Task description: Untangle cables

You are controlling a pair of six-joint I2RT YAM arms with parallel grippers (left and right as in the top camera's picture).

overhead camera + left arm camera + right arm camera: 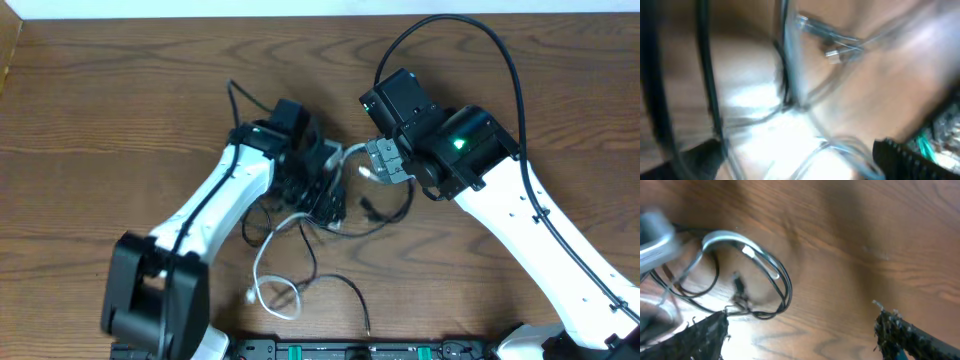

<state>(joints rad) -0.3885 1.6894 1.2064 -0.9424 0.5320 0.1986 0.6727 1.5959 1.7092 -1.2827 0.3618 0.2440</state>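
Note:
The cables lie in a tangle [325,205] at the table's middle. A white cable [268,280] loops out toward the front, and a black cable [345,290] trails beside it. My left gripper [322,180] is low over the tangle. In the blurred left wrist view its fingers [800,162] stand wide apart, with white strands [835,147] and a black strand [707,75] running between and past them. My right gripper [378,165] is just right of the tangle. In its wrist view the fingers [802,335] are open over bare wood, with black loops [780,287] to the upper left.
The wooden table [120,100] ends at the back, with white beyond it. The right arm's thick black wire [510,80] arcs above its wrist. The arm bases stand at the front edge [360,350]. The two grippers are close together.

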